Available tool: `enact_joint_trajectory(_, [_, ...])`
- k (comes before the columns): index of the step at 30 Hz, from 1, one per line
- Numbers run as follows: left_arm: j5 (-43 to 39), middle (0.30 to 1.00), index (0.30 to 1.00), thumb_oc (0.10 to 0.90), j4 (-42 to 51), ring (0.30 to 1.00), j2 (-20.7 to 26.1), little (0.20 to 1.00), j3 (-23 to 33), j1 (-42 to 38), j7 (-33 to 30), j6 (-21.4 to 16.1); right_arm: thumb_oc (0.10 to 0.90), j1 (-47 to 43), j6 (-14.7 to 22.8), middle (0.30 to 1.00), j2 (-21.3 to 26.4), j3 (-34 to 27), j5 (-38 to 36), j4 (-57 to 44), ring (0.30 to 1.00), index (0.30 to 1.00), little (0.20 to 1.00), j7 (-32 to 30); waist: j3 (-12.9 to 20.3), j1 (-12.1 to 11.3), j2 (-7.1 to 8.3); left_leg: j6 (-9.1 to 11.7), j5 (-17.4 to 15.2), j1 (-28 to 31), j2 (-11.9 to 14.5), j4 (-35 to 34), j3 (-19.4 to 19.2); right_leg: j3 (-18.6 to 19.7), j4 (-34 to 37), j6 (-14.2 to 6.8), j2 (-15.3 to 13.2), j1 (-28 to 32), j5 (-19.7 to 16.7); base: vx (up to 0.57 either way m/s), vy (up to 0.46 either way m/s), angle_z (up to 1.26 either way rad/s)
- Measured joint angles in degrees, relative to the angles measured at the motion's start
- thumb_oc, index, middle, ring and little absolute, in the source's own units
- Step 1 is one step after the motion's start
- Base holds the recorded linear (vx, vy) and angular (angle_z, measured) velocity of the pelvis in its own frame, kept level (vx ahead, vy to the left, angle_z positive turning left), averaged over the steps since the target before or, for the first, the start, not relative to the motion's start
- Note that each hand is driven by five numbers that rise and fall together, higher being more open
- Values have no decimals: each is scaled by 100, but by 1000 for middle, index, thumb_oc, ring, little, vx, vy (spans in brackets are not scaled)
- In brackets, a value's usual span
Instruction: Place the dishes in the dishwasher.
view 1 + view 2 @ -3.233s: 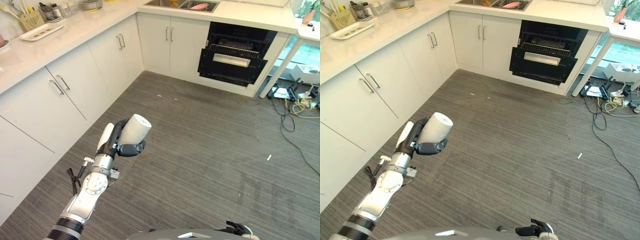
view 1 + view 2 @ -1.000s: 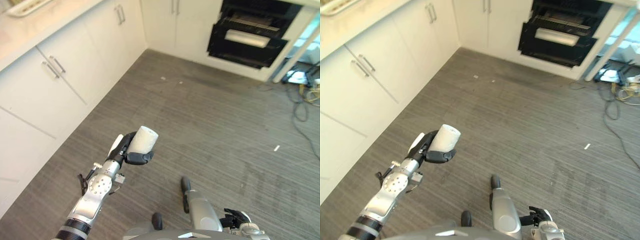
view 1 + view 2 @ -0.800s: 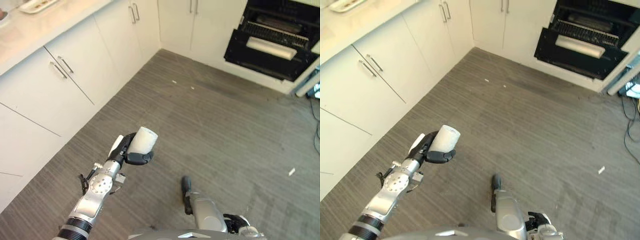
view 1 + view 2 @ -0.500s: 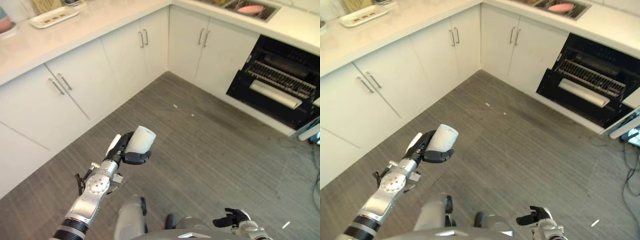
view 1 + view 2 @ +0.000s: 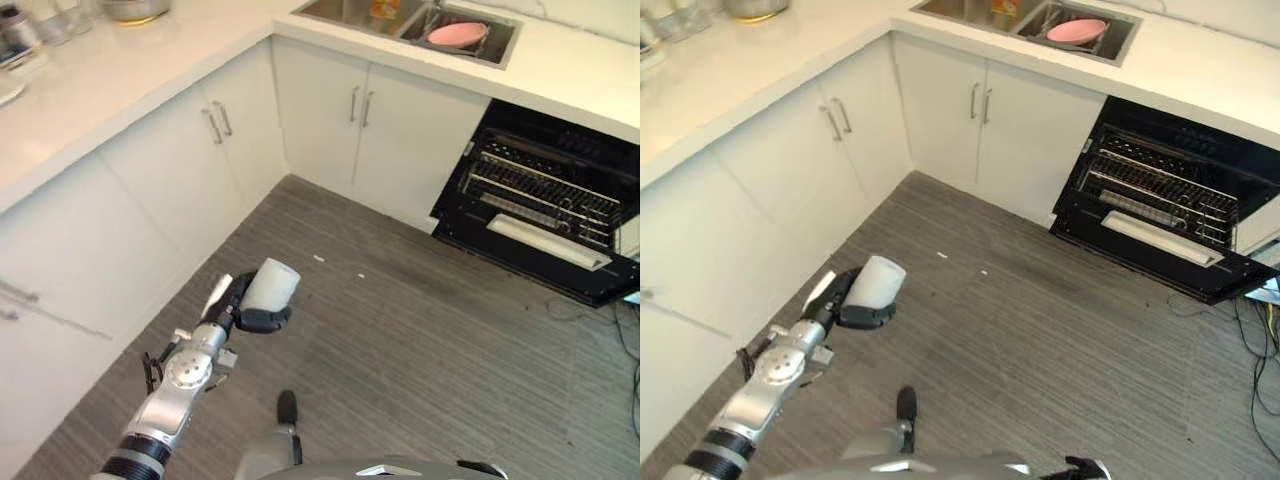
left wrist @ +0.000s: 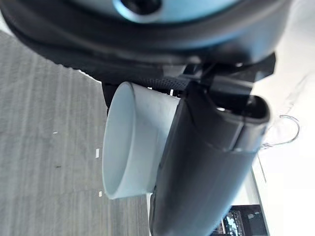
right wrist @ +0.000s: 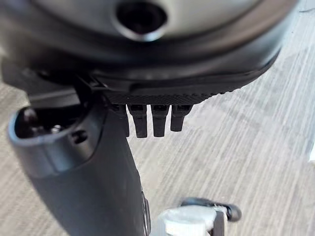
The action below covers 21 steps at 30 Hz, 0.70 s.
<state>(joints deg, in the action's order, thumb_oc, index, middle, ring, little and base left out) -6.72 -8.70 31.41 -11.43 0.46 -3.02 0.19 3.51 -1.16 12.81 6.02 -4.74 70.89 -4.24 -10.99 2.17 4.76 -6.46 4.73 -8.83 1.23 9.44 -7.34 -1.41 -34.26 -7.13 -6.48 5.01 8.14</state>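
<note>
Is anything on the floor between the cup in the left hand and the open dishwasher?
Nothing visible blocks the way. The left hand holds the white cup above bare grey floor, which runs unobstructed to the open dishwasher, its door down and racks exposed. Only tiny white specks lie between.

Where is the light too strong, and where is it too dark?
Left eye view: the countertop glares almost white, and the open dishwasher is a dark hollow. Left wrist view: the white cup is softly lit against the dark left hand. Right wrist view: the right hand is dark against the pale floor.
</note>
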Motion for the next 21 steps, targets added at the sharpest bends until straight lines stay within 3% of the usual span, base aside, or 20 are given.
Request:
enact_joint_trajectory(1, [22,300,300,400,95,300,129,300,25,-122,-23,-5,800,-106,-3,900,-127,4,1,-62,900,900,900,-6,-195,62,-8,-20,-346,-101,178,807,-350,-160,-765,103,85,-214,-677,357,473,-18])
enact_joint_trajectory(2, [58,300,300,400,310,300,150,300,-101,-128,-18,-17,800,-62,-44,900,-195,-39,2,-85,900,900,900,2,-140,46,32,-27,-559,148,-71,341,-352,-241,-1528,-337,-181,-499,-1563,512,562,-51])
enact_joint_trajectory(3, [57,300,300,400,583,300,63,300,-110,-24,-32,-34,800,-90,-61,900,-6,-32,5,-31,900,900,900,23,-113,-127,-92,-278,-771,437,-114,54,-486,-521,-2109,-426,-418,-846,-1646,426,398,-95])
enact_joint_trajectory(4, [59,300,300,400,691,300,107,300,-62,19,-49,-67,800,-245,-54,900,-6,-21,10,-49,900,900,900,-28,-207,-162,-13,160,-881,642,-149,-7,-694,-645,-2479,-261,-681,-1235,-627,304,175,-110])
enact_joint_trajectory(5, [69,300,300,400,646,300,119,300,-26,-34,-52,-60,800,-347,-6,900,24,-25,9,-169,900,900,900,-17,-270,-94,-27,179,-898,819,-127,-130,-699,-655,-2243,-142,-597,-1457,-55,294,144,-54])
enact_joint_trajectory(6, [71,300,300,400,533,300,70,300,-40,-139,-31,-61,800,-411,20,900,47,-24,8,-287,900,900,900,-11,-341,56,-99,237,-847,998,-77,-255,-676,-757,-1749,19,-409,-1586,217,593,293,-37])
enact_joint_trajectory(7, [115,300,300,400,384,300,-165,300,-77,-250,-4,-64,800,-572,0,900,87,21,8,-422,900,900,900,-3,-422,249,-240,283,-925,1546,59,-744,-911,-1214,-384,74,-182,-1974,354,465,242,-73])
enact_joint_trajectory(8, [128,300,300,400,297,300,-245,300,-43,-280,-27,-75,800,-681,-19,900,88,123,13,-381,900,900,900,-14,-419,145,-235,438,-1036,1804,81,-933,-1180,-1879,405,120,-262,-2095,294,434,154,-103])
enact_joint_trajectory(9, [176,300,300,400,143,300,-306,300,-71,-350,-14,-73,800,-728,-56,900,103,283,22,-354,900,900,900,1,-408,138,-200,647,-1162,2024,90,-949,-1356,-2699,1062,494,-387,-2070,30,298,-18,-81])
enact_joint_trajectory(10, [196,300,300,400,23,300,-318,300,-131,-383,15,-67,800,-690,-72,900,102,306,25,-356,900,900,900,0,-388,161,-189,775,-1210,2149,112,-925,-1442,-3253,1211,821,-458,-1946,-317,268,-73,-35])
enact_joint_trajectory(11, [253,300,300,400,-27,300,-376,300,-208,-396,40,-53,800,-581,-65,900,105,320,17,-314,900,900,900,-11,-376,194,-189,908,-1269,2268,219,-694,-1380,-3260,1283,1320,-287,-1704,-177,317,-58,-6])
enact_joint_trajectory(12, [287,300,300,400,-74,300,-409,300,-304,-387,31,-25,800,-522,-70,900,78,321,12,-233,900,900,900,-1,-350,204,-141,959,-1293,2175,404,-223,-1248,-3059,1438,1378,-128,-1496,-91,338,-104,7])
enact_joint_trajectory(13, [284,300,300,400,-83,300,-433,300,-384,-298,137,4,800,-382,-74,900,63,388,12,-143,900,900,900,-11,-233,198,12,1231,-1128,1930,549,984,-1021,-2812,1658,1528,58,-1120,54,327,-105,-17])
enact_joint_trajectory(15, [281,300,300,400,-88,300,-508,300,-275,-89,94,4,800,-382,-83,900,120,403,8,3,900,900,900,-48,-144,57,33,1954,-559,1302,903,2896,-714,-2530,2091,1526,321,-602,55,105,-28,-75])
enact_joint_trajectory(16, [280,300,300,400,-105,300,-493,300,-278,-68,73,7,800,-411,-70,900,173,423,2,5,900,900,900,-73,-92,-11,13,2124,-577,989,969,3552,-594,-2450,2193,1523,384,-458,53,120,104,-89])
enact_joint_trajectory(17, [278,300,300,400,-109,300,-472,300,-264,-86,54,6,800,-477,-60,900,219,417,-6,3,900,900,900,-120,-71,0,41,2051,-611,574,903,4070,-435,-2272,2270,1510,408,-314,60,244,227,-103])
enact_joint_trajectory(18, [274,300,300,400,-110,300,-465,300,-259,-118,39,1,800,-642,-48,900,258,416,-5,66,900,900,900,-148,-33,-18,182,1598,-846,-116,711,4466,-316,-1796,2716,1409,446,224,34,227,282,-90])
enact_joint_trajectory(20, [273,300,300,400,-88,300,-461,300,-260,-128,34,-11,800,-735,-73,900,252,428,1,126,900,900,900,-189,-28,-88,308,960,-1079,-359,532,3619,-442,-1599,2989,1132,393,686,136,150,218,-76])
enact_joint_trajectory(21, [273,300,300,400,-87,300,-497,300,-290,-137,21,-23,800,-730,-64,900,273,433,2,136,900,900,900,-218,-21,-92,298,629,-947,-497,427,2757,-432,-1565,2947,922,381,868,261,98,153,-66])
